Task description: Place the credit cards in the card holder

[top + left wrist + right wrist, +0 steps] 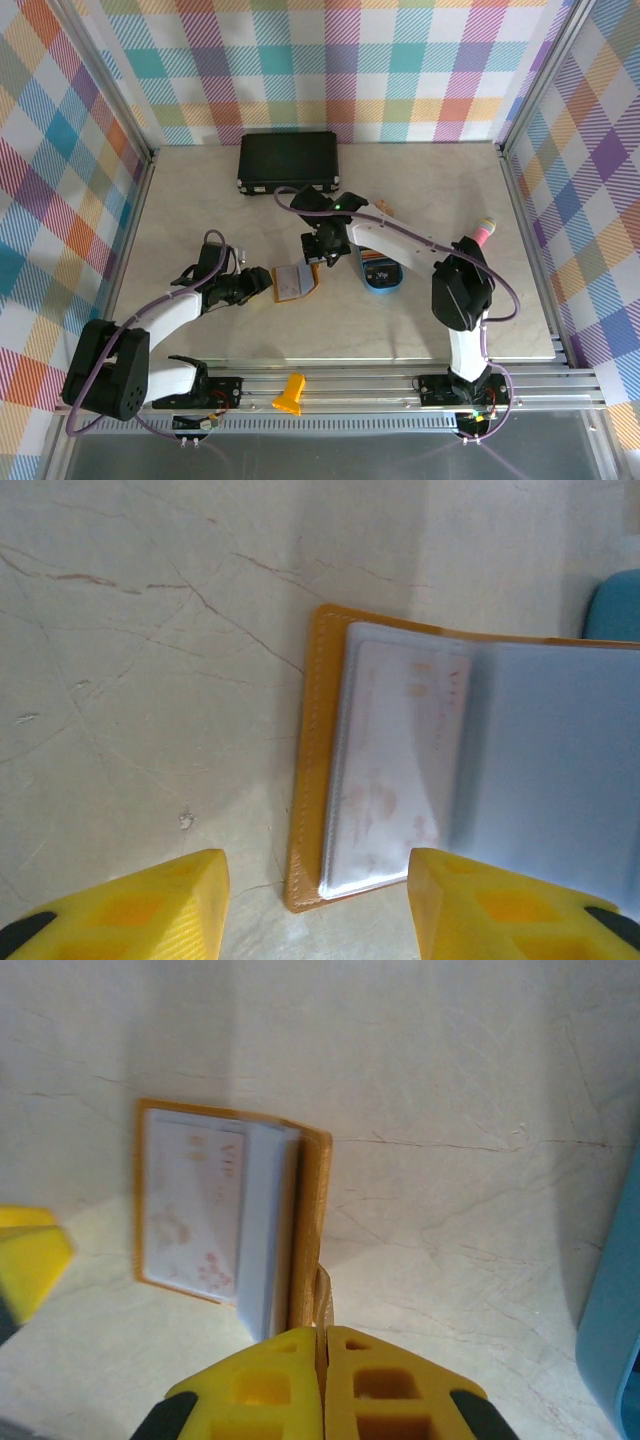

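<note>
Your right claw [322, 1348] pinches the raised cover of the card holder [225, 1210], which lies open near the middle of the table [480, 220]. Your left claw [318, 885] stands half-spread astride its corner.

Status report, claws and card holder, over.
Left claw open at card holder corner. Right claw shut on its cover. Holder open, one card pocketed. Blue tray beside, apart.
</note>
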